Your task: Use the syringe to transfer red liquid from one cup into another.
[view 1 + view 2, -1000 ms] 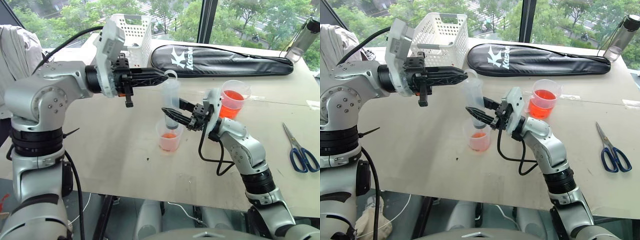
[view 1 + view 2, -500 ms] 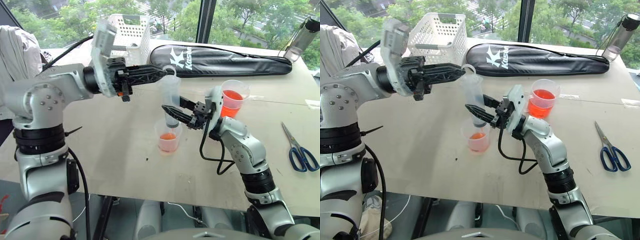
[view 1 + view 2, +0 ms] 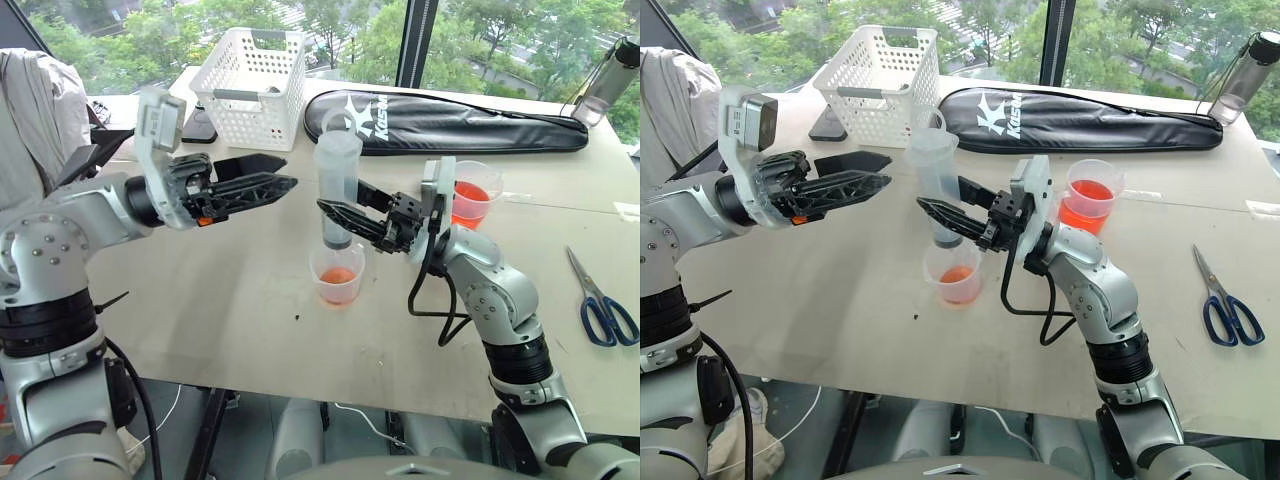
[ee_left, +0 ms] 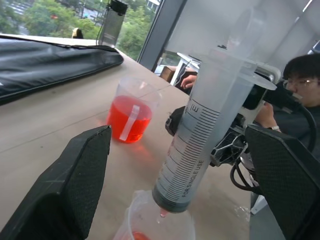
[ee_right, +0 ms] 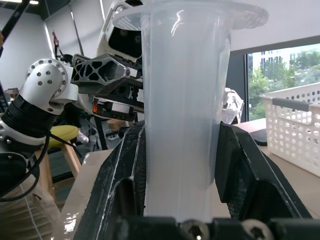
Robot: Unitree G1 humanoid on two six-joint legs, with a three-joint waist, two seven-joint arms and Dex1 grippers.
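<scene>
Standing upright over the small cup, the syringe is clamped around the middle of its barrel by the right gripper, its black fingers pressed against either side of the clear tube. Its long axis runs nearly vertical, nozzle down just above the cup's mouth, plunger pushed in so the top flange sits high. A shallow pool of red liquid lies in the bottom of that cup. The larger beaker with more red in it stands on the table behind the right wrist.

Off to the robot's left, the left gripper hangs level with its fingers spread wide apart, holding nothing. Its tips point toward the syringe's upper barrel, from which a clear gap separates them. To my eye the plunger top lies just beyond and slightly above those open fingers, so the left arm is the one placed to work it.
</scene>
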